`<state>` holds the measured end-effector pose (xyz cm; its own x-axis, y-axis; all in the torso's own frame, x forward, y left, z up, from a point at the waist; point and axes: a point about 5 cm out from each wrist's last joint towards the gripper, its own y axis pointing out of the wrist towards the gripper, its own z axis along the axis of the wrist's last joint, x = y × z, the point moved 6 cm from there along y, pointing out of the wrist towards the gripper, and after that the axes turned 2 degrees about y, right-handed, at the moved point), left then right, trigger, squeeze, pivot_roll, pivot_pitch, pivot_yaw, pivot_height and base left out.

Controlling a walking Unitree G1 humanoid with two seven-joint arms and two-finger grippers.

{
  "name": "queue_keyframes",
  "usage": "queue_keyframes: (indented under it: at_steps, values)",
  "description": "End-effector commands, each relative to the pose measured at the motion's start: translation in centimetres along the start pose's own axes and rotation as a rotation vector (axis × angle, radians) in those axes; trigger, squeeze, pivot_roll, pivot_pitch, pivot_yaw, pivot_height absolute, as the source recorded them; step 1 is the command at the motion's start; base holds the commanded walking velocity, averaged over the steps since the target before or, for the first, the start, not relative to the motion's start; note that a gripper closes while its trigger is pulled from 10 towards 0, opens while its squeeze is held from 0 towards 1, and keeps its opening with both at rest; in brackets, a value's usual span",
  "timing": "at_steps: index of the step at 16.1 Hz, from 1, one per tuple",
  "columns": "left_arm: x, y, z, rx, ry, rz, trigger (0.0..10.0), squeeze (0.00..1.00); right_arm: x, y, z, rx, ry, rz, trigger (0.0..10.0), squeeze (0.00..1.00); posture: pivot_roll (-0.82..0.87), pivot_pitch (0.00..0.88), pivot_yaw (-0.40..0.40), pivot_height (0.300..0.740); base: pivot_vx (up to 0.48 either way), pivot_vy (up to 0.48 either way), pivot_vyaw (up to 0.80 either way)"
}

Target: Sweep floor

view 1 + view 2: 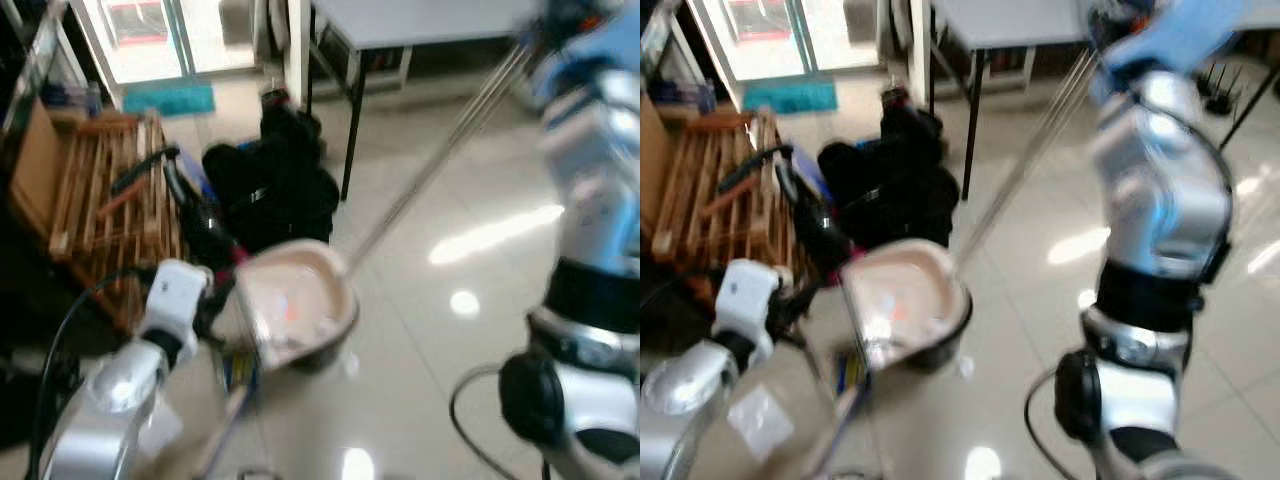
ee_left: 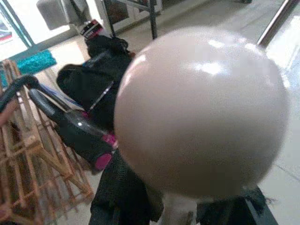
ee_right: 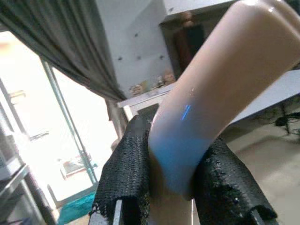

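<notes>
while the right gripper (image 3: 171, 187) has its fingers (image 3: 126, 178) closed on the beige dustpan handle (image 3: 211, 93), the left gripper (image 2: 178, 213) clamps the dustpan (image 1: 295, 300), its fingers closed on the pan's stem. from the dustpan a metal pole (image 1: 440, 160) rises toward the right arm (image 1: 1160, 200). black bags (image 1: 270, 185) and a wooden rack (image 1: 100, 190) crowd the floor (image 1: 450, 300) beside the pan. judgement: tools in hand, pan held off the floor, no gathered debris discernible; sweeping appears largely outstanding.
</notes>
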<state>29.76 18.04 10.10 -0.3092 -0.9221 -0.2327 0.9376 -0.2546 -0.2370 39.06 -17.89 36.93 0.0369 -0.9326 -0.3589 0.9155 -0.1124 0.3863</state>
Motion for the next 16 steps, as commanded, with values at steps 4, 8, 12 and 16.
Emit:
queue_keyframes:
  at_steps: [4, 8, 12, 16]
  values:
    - [0.3, 0.5, 1.1, 0.044, 0.013, -0.018, 10.0, 0.0, 1.7, -0.3, 3.2, 0.117, -0.039, -0.047, 10.0, 0.0, -0.01, 0.053, -0.005, 0.74, 0.367, 0.0, 0.0]
    - [0.4, 0.9, 1.1, 0.048, 0.015, -0.034, 10.0, 0.0, 2.1, -0.6, 3.1, 0.115, -0.04, -0.063, 10.0, 0.0, -0.02, 0.042, 0.004, 0.74, 0.379, 0.0, 0.0]
    - [0.5, 1.1, 1.2, 0.055, 0.016, -0.04, 10.0, 0.0, 2.4, -0.6, 3.4, 0.131, -0.053, -0.07, 10.0, 0.0, -0.02, 0.039, 0.001, 0.74, 0.381, 0.0, 0.0]
    - [0.3, 0.7, 0.4, 0.035, 0.029, -0.017, 10.0, 0.0, 2.1, -0.7, 3.3, 0.145, -0.093, -0.044, 10.0, 0.0, -0.01, 0.041, -0.008, 0.74, 0.187, 0.0, 0.0]
